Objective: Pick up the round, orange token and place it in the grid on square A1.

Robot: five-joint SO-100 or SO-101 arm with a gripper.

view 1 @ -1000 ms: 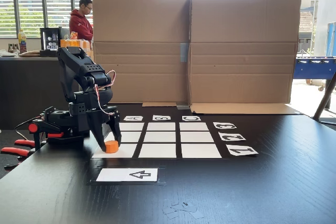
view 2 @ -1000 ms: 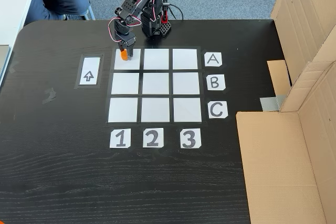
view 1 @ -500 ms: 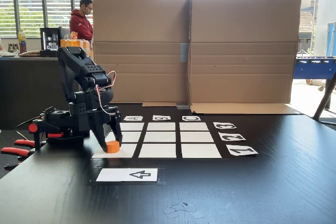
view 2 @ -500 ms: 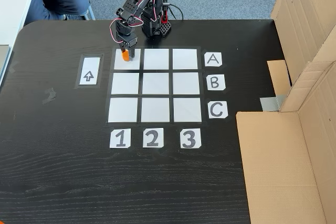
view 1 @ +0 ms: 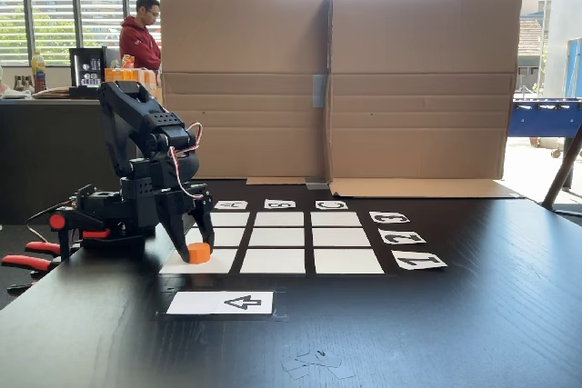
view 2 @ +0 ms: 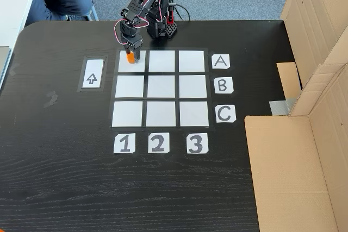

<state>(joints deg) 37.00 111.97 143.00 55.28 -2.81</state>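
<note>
The orange token (view 1: 198, 253) (view 2: 130, 57) rests on square A1 (view 1: 177, 264) (view 2: 139, 65), the corner cell of the white grid (view 1: 279, 236) (view 2: 161, 86) nearest the arm. My gripper (view 1: 194, 249) (view 2: 130, 53) points down over that cell. Its black fingers stand on either side of the token. In the low fixed view the left finger touches the token, so the gripper looks closed on it. From above, the gripper's body hides the upper part of the token.
A white card with a black arrow (view 1: 221, 303) (view 2: 92, 73) lies beside the grid. Letter and number labels (view 2: 221, 86) edge it. Cardboard walls (view 1: 409, 79) (view 2: 304, 161) stand along one side of the black table. A person (view 1: 138, 38) stands in the background.
The fingers have kept the same opening around the token. Token and gripper have shifted a little rightward on square A1 in the low fixed view.
</note>
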